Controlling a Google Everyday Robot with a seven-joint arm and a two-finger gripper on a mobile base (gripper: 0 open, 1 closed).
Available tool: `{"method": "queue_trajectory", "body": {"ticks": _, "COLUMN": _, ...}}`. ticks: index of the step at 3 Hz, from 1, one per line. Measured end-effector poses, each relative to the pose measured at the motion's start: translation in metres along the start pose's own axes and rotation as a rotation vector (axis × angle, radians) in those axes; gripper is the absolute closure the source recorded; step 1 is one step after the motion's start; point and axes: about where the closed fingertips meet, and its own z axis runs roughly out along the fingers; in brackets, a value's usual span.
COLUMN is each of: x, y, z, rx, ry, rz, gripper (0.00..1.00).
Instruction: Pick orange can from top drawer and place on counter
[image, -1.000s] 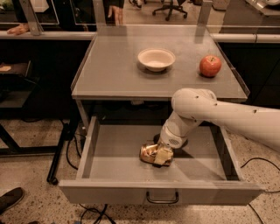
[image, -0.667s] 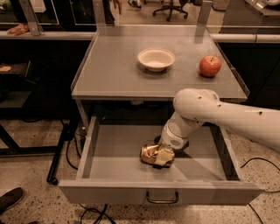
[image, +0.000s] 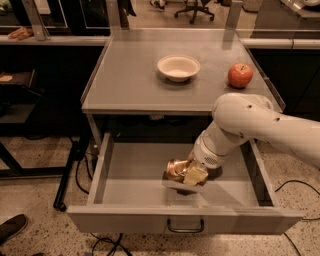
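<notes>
The orange can (image: 176, 169), shiny gold-orange and dented, is inside the open top drawer (image: 130, 175), right of its middle. My gripper (image: 186, 178) reaches down into the drawer from the white arm (image: 250, 125) on the right and is shut on the can, with one pale finger (image: 196, 175) on its right side and another behind it, mostly hidden. The can hangs just above the drawer floor, with a dark shadow beneath it. The counter (image: 130, 80) lies above and behind the drawer. The drawer's loop handle (image: 185, 227) faces the front.
A white bowl (image: 178, 67) sits mid-counter and a red apple (image: 240, 75) near its right edge. Metal posts stand at the counter's back corners. Cables lie on the floor to the left, and a shoe (image: 12, 227) shows at lower left.
The gripper has risen a little with the can in it; the can has come off the drawer floor. The arm's elbow has shifted slightly up and right.
</notes>
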Motion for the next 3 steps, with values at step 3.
{"method": "queue_trajectory", "body": {"ticks": 3, "x": -0.056, "y": -0.018, "z": -0.059, "rx": 0.045, "ry": -0.007, "rz": -0.084, "gripper": 1.00}}
